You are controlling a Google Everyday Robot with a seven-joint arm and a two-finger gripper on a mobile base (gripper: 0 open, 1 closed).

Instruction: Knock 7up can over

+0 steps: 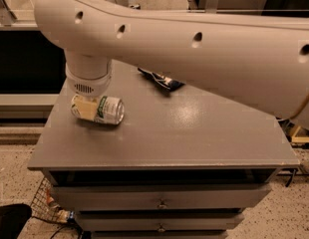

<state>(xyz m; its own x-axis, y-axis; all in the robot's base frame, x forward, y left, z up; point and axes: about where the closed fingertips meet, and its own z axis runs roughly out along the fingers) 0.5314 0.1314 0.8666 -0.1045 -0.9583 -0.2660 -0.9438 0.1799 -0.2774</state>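
The 7up can [107, 111] lies on its side on the left part of the grey table top [194, 133], its silver end facing right. It is white with green markings. My gripper [84, 106] hangs from the big white arm [194, 44] right at the can's left end, touching or just over it. A tan gripper finger shows in front of the can.
A dark snack bag [162, 80] lies at the back middle of the table, partly under the arm. The table has drawers [162, 203] in front. A wire basket [47, 205] sits on the floor at lower left.
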